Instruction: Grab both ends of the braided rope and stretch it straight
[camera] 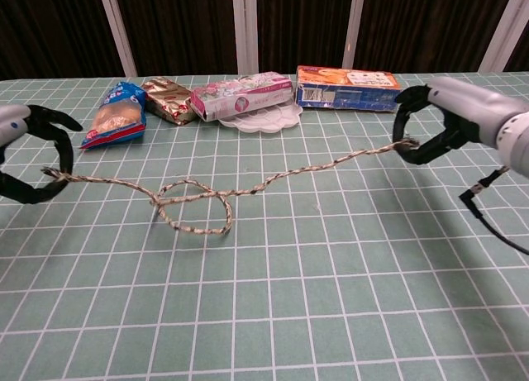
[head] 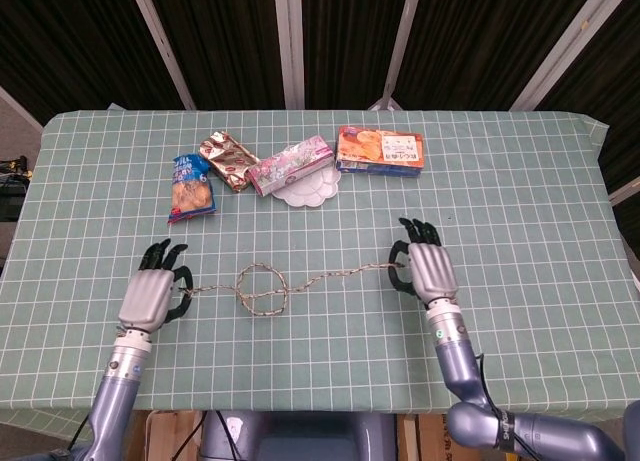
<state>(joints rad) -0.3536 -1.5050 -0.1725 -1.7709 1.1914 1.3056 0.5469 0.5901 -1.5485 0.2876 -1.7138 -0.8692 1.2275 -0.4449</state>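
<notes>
The braided rope [head: 300, 281] [camera: 273, 178] runs across the green checked table between my two hands, with one small loop [head: 262, 289] [camera: 192, 207] left of its middle. My left hand [head: 153, 293] [camera: 29, 150] pinches the rope's left end near the table's left side. My right hand [head: 426, 267] [camera: 446, 125] pinches the right end. Right of the loop the rope rises off the cloth in a slight sag.
Along the back of the table [head: 520, 211] lie a blue snack bag [head: 190, 186], a brown wrapper [head: 228, 159], a pink box [head: 290, 164] on a white plate [head: 310, 190], and an orange box [head: 379, 149]. A black cable [camera: 496, 207] hangs from my right forearm.
</notes>
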